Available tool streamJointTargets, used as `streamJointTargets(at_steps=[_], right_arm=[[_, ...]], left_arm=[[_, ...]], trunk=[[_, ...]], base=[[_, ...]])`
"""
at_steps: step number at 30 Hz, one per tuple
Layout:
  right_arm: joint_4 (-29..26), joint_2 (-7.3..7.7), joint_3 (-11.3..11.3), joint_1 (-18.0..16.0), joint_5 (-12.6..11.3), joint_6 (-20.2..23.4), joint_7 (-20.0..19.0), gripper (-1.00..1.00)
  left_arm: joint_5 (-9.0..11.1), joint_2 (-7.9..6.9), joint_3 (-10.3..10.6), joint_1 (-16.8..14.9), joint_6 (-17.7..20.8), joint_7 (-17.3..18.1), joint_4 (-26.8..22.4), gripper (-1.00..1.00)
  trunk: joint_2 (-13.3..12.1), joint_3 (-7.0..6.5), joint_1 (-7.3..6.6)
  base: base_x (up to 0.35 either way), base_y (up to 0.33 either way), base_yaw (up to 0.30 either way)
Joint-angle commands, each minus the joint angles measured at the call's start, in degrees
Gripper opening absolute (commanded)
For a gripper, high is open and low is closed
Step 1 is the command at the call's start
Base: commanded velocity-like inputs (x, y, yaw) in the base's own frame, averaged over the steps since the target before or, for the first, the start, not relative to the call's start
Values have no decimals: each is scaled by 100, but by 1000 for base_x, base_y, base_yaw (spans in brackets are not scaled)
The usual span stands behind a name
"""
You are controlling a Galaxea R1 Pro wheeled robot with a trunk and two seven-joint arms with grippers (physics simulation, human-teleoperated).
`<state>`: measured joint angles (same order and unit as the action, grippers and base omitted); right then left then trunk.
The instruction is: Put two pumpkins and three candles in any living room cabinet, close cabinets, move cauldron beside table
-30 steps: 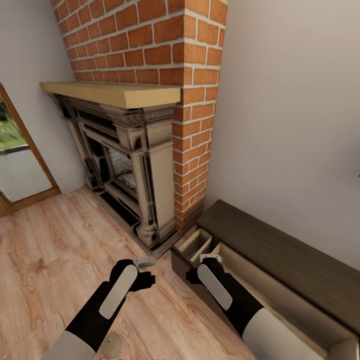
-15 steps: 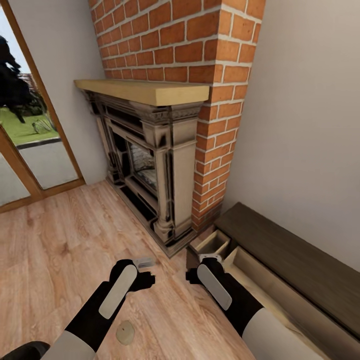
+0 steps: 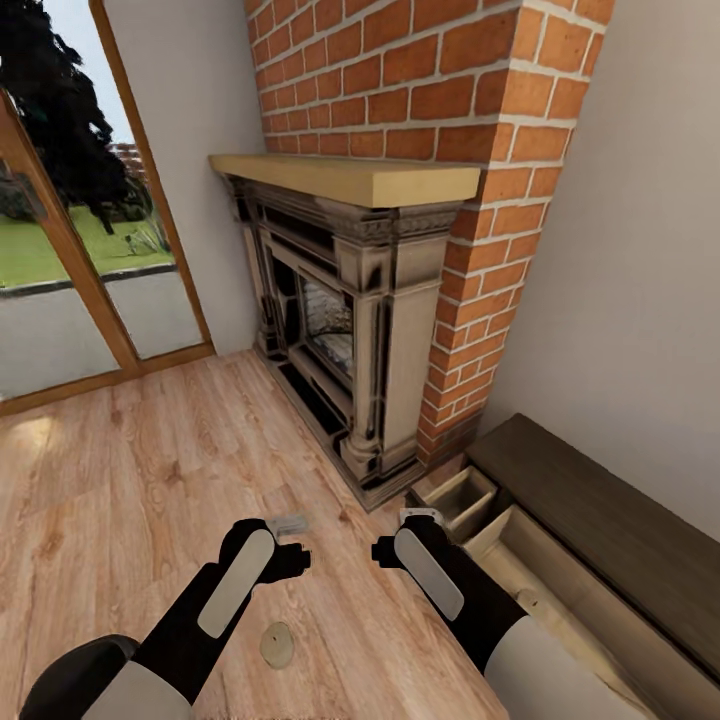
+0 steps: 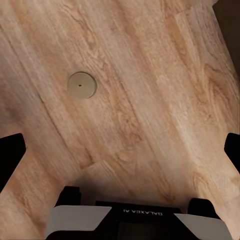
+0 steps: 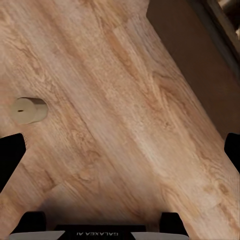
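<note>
The cabinet (image 3: 600, 512) is a long, low dark-brown unit against the right wall, with two pale tan drawers (image 3: 462, 496) standing open beside the fireplace. On the plank floor between my arms lies a small pale tan round object (image 3: 277, 644), possibly a candle; it appears again in the left wrist view (image 4: 81, 85) and the right wrist view (image 5: 29, 110). My left gripper (image 4: 120, 150) is open over bare floor, its fingers (image 4: 10, 156) wide apart. My right gripper (image 5: 120, 150) is open too, close to the cabinet's front. The cauldron is partly in view at the lower left; pumpkins and table are out of view.
A brick chimney with a stone fireplace (image 3: 370, 330) and wooden mantel stands straight ahead. A wood-framed glass door (image 3: 70, 270) fills the left wall. Light wood plank floor (image 3: 150, 470) stretches open to the left of my arms.
The camera has turned left, so fireplace and cabinet slid right in the picture and more of the glass door came into view. Both arms keep the same pose.
</note>
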<state>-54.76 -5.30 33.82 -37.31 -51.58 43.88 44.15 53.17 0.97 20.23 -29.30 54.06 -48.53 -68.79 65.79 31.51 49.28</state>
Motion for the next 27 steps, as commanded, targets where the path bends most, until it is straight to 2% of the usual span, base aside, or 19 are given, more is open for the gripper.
streamJointTargets(at_steps=[1, 19, 27], right_arm=[[-8, 3, 11, -5, -54, 7, 59, 100], [-8, 3, 12, -6, -45, -8, 59, 100], [-2, 3, 17, -6, -45, -21, 59, 100]], left_arm=[[53, 2, 7, -6, 8, -62, -3, 100], [45, -1, -1, -6, 8, -69, -19, 100], [45, 1, -1, -6, 8, -69, -30, 100]], trunk=[[4, 9, 0], [4, 70, 0], [4, 97, 0]], base=[[0, 0, 267], [1, 13, 267], [148, 132, 267]])
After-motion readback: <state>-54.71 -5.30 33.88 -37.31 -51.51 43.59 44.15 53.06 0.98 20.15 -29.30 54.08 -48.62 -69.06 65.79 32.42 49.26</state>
